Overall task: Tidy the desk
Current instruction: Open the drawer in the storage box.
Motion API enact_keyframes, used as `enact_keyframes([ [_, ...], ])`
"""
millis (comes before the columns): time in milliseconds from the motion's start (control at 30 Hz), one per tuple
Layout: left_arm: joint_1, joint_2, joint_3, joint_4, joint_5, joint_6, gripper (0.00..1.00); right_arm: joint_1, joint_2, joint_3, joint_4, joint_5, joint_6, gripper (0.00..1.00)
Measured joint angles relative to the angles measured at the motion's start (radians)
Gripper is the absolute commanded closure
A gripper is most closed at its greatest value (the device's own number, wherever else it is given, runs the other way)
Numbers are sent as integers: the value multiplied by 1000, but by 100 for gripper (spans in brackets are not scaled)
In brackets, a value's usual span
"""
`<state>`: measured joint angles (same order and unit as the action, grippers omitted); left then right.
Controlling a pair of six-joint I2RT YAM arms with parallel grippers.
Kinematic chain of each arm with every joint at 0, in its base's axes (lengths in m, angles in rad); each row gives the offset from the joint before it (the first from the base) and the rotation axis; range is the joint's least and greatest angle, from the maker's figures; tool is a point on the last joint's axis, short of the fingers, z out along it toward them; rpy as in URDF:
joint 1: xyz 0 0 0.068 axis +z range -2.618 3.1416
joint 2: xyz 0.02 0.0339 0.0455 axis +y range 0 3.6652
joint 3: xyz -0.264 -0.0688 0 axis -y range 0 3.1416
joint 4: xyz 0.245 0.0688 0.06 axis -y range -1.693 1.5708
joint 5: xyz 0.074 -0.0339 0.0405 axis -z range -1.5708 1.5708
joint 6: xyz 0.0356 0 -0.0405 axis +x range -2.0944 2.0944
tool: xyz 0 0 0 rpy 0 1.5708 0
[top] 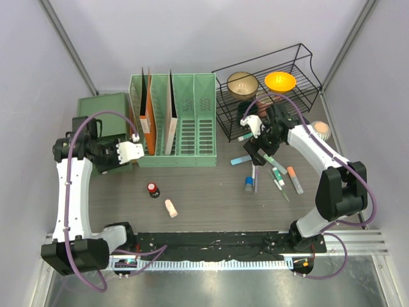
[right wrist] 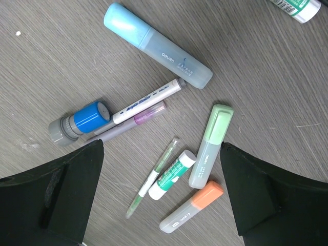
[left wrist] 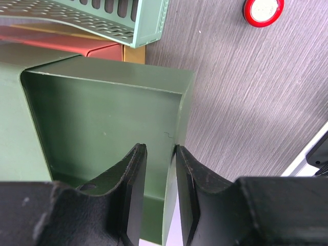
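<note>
Top external view showed tidying barely begun: markers lay scattered on the desk near its right edge, beneath the wide-open right pincer; the left pincer stood part open astride a wall of the green box.

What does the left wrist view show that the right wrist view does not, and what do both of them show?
Only the left wrist view: the green box, with the left gripper and its jaws part open around one wall of the box, a corner of the green file rack and a red-rimmed round cap.
Only the right wrist view: the right gripper, jaws wide open, over a blue highlighter, a green highlighter and a blue-capped stick.
Both: the wood-grain desk.
</note>
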<state>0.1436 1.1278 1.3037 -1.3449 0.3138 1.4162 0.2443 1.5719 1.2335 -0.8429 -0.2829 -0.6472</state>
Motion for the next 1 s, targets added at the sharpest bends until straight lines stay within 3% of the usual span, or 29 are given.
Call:
enact_keyframes([
  [667, 0, 1, -3, 1, -26, -5, 63, -13, -8, -7, 13, 51, 59, 0],
  [933, 0, 1, -7, 0, -18, -30, 57, -20, -12, -35, 39, 126, 127, 1],
  [1000, 0, 1, -7, 0, -6, -33, 51, -24, -13, -48, 44, 146, 135, 0],
])
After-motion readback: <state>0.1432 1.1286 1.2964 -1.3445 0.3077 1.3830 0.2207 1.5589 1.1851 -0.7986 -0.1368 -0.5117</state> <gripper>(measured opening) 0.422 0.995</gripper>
